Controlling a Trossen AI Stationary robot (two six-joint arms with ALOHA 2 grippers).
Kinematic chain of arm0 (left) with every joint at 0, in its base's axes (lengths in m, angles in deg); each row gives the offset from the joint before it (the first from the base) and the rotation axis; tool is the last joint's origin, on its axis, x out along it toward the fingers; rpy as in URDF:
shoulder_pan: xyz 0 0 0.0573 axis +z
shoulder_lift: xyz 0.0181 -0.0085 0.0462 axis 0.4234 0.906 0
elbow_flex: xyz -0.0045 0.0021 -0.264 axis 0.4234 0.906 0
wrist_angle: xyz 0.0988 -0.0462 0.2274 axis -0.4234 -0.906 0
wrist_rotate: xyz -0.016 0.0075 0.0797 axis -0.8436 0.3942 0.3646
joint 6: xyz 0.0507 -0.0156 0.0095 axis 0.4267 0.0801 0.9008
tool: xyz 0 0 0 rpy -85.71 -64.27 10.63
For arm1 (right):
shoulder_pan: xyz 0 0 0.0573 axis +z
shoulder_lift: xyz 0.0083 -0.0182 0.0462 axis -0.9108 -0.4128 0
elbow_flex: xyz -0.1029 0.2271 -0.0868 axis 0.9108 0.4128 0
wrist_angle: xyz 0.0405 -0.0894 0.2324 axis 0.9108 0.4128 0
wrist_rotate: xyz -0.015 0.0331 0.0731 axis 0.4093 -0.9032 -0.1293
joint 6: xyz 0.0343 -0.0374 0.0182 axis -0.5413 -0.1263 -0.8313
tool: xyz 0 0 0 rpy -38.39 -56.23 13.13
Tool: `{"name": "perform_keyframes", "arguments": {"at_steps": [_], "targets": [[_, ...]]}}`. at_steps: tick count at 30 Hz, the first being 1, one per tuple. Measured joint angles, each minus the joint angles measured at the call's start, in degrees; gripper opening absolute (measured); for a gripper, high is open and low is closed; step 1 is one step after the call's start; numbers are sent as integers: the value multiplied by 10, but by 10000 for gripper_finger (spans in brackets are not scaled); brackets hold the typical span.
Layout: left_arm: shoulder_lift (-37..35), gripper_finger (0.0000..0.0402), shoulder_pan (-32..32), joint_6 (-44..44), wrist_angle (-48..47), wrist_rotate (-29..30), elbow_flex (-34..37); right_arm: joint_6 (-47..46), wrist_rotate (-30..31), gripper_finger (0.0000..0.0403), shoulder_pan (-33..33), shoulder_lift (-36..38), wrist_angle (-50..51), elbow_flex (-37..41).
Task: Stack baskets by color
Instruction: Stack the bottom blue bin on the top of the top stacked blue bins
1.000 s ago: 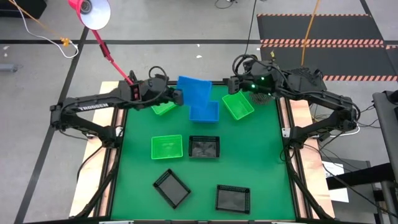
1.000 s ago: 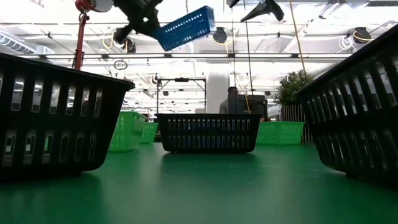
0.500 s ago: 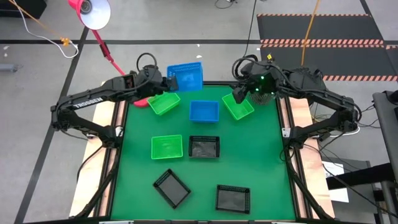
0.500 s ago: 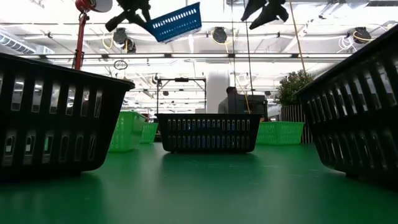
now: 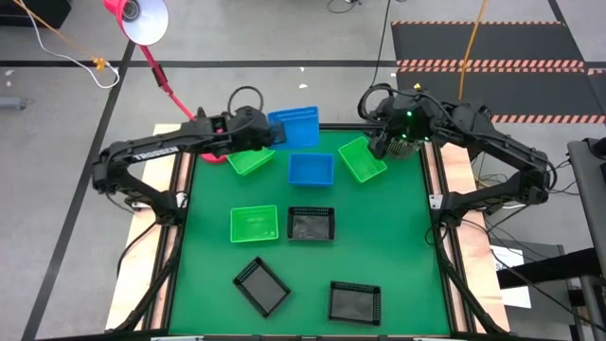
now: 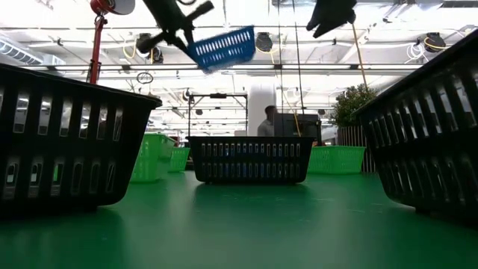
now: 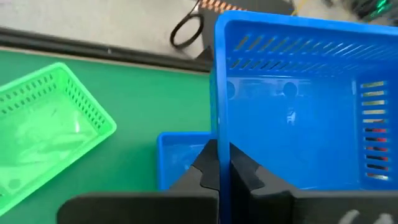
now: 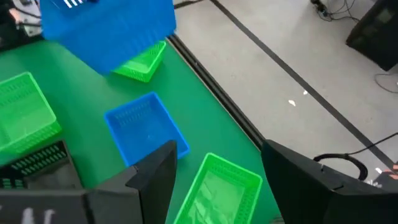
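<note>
My left gripper [image 5: 269, 135] is shut on a blue basket [image 5: 296, 126], held in the air over the table's far edge, left of centre; the low view shows it high up [image 6: 222, 46]. A second blue basket [image 5: 311, 169] rests on the mat just nearer. Green baskets lie at far left [image 5: 250, 159], far right [image 5: 363, 159] and mid-left [image 5: 254, 224]. Black mesh baskets sit at centre [image 5: 311, 224] and along the near side [image 5: 261, 286], [image 5: 354, 302]. My right gripper [image 5: 383, 143] hovers open above the far-right green basket [image 8: 217, 186]. My left gripper pinches the blue basket's short side wall [image 7: 219, 134] at its rim, one finger inside the basket and one outside. The fingers come from the table's left, slanting down. The basket is lifted clear of everything, its opening upward and slightly tilted.
A pink lamp [image 5: 137, 17] on a slanted stem stands beyond the far left corner. Wooden strips [image 5: 438, 180] border the green mat [image 5: 398, 256], which is bare along its right side. A person [image 6: 269, 119] shows in the room behind the table.
My left gripper has rolled and swung toward the far edge, then back toward the right. The blue basket in it has turned from steeply tipped to nearly level and hangs lower in the low view. My right gripper has rolled and stayed open over the far-right green basket.
</note>
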Motion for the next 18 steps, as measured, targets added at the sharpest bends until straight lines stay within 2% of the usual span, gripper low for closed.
{"name": "perform_keyframes", "arguments": {"at_steps": [8, 18], "targets": [[77, 0, 14, 26, 5, -41, 0, 0, 1, 226, 0, 27, 32, 0], [170, 0, 16, 52, 65, -82, 0, -6, 2, 226, 0, 63, 34, 17]]}}
